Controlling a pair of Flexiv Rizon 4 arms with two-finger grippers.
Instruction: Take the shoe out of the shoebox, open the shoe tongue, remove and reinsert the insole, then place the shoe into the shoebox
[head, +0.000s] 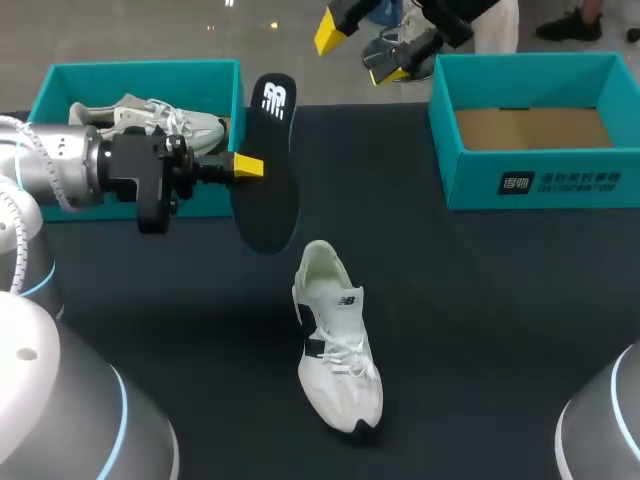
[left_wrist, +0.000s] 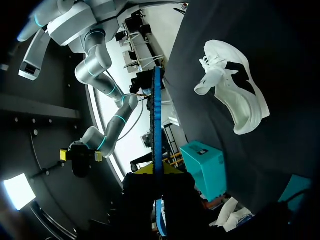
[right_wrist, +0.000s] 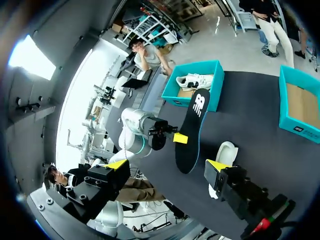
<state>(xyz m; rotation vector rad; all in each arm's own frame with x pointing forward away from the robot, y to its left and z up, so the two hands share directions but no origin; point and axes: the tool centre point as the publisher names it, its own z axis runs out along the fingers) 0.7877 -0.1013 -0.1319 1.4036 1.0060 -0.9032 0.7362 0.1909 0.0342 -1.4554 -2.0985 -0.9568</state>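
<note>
The black oval insole (head: 270, 200) hangs flat in the air, eleven o'clock from the white lace-up shoe (head: 335, 345), pinched mid-length by our left jaws. We judge it light and floppy, so mid-length suits. Our right jaws stand spread, holding nothing, high at twelve. The dark table (head: 480, 300) gives room round the shoe; an empty teal shoebox (head: 540, 185) sits at two.

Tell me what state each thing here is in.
Insole: out of the shoe, gripped by the left tool.
Shoe: standing on the table, outside both boxes.
Left box: open, another shoe inside.
Right box: open, empty.
Left tool: shut on the insole.
Right tool: open, holding nothing.
</note>
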